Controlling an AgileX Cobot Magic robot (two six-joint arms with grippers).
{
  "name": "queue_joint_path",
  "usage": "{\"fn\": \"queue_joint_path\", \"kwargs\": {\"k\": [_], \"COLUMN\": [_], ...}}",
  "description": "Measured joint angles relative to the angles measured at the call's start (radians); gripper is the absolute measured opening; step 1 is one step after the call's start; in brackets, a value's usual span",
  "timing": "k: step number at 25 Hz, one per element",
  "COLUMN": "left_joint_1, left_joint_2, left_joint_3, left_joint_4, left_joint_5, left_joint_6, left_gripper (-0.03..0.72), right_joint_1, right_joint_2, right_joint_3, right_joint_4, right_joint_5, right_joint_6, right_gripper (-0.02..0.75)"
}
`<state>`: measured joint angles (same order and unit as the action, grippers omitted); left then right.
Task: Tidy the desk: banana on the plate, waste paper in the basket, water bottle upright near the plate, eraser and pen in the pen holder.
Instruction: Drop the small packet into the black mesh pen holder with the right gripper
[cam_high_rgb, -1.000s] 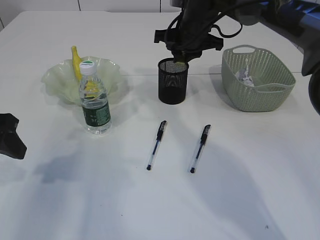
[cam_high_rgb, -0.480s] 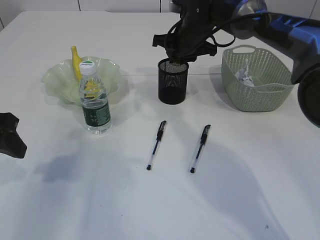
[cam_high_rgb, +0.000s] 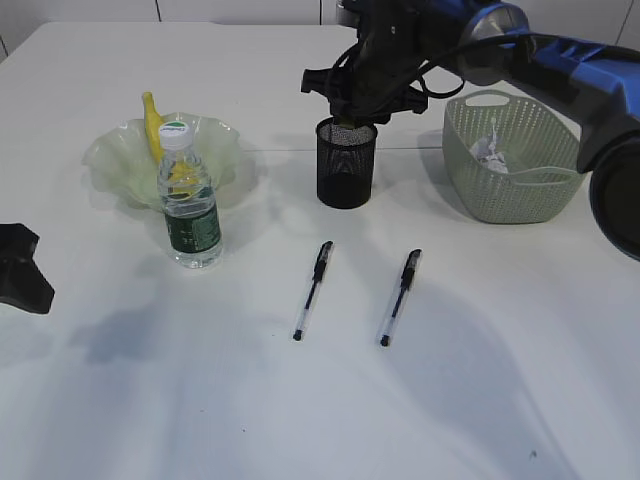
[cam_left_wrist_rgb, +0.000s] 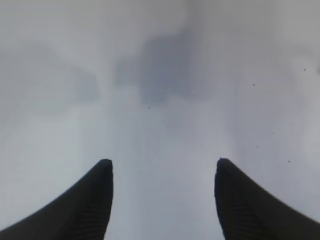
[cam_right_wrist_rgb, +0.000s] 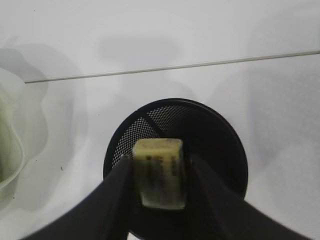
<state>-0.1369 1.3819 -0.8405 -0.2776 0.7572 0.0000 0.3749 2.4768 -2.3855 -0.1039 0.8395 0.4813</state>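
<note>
My right gripper (cam_high_rgb: 352, 118) (cam_right_wrist_rgb: 159, 172) is opening to let go of the cream eraser (cam_right_wrist_rgb: 158, 171) right over the mouth of the black mesh pen holder (cam_high_rgb: 346, 163) (cam_right_wrist_rgb: 215, 145). Two pens (cam_high_rgb: 313, 289) (cam_high_rgb: 400, 297) lie on the table in front of the holder. The banana (cam_high_rgb: 155, 125) lies in the wavy pale green glass plate (cam_high_rgb: 110, 160). The water bottle (cam_high_rgb: 189, 200) stands upright just in front of the plate. The waste paper (cam_high_rgb: 490, 150) sits in the sage-green basket (cam_high_rgb: 515, 160). My left gripper (cam_left_wrist_rgb: 162, 165) is open over bare table.
The white table has a thin seam line behind the pen holder (cam_right_wrist_rgb: 175, 66). The left arm's dark gripper (cam_high_rgb: 20, 270) rests at the left edge. The right arm (cam_high_rgb: 540, 50) reaches in from the upper right, above the basket.
My right gripper has shifted slightly left and back over the pen holder with the eraser in it. Nothing else has moved.
</note>
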Motion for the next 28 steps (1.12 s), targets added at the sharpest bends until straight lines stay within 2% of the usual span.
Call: {"fn": "queue_joint_path", "kwargs": {"k": [4, 11, 15, 22, 24, 28], "left_joint_1": [0.000, 0.000, 0.000, 0.000, 0.000, 0.000], "left_joint_2": [0.000, 0.000, 0.000, 0.000, 0.000, 0.000], "left_joint_3": [0.000, 0.000, 0.000, 0.000, 0.000, 0.000], "left_joint_4": [0.000, 0.000, 0.000, 0.000, 0.002, 0.005], "left_joint_5": [-0.003, -0.005, -0.005, -0.005, -0.005, -0.003], "left_joint_6": [0.000, 0.000, 0.000, 0.000, 0.000, 0.000], "left_gripper": [0.450, 0.450, 0.450, 0.450, 0.450, 0.450], "right_joint_1": [0.000, 0.000, 0.000, 0.000, 0.000, -0.002], "right_joint_2": [0.000, 0.000, 0.000, 0.000, 0.000, -0.006], "right_joint_3": [0.000, -0.017, -0.085, -0.236, -0.260, -0.269], "right_joint_4": [-0.002, -0.004, -0.004, -0.008, -0.008, 0.072], "right_joint_5": [-0.003, 0.027, 0.122, 0.374, 0.398, 0.410], "right_joint_6": [0.000, 0.000, 0.000, -0.038, -0.064, -0.123], "right_gripper": [0.303, 0.319, 0.319, 0.319, 0.319, 0.319]}}
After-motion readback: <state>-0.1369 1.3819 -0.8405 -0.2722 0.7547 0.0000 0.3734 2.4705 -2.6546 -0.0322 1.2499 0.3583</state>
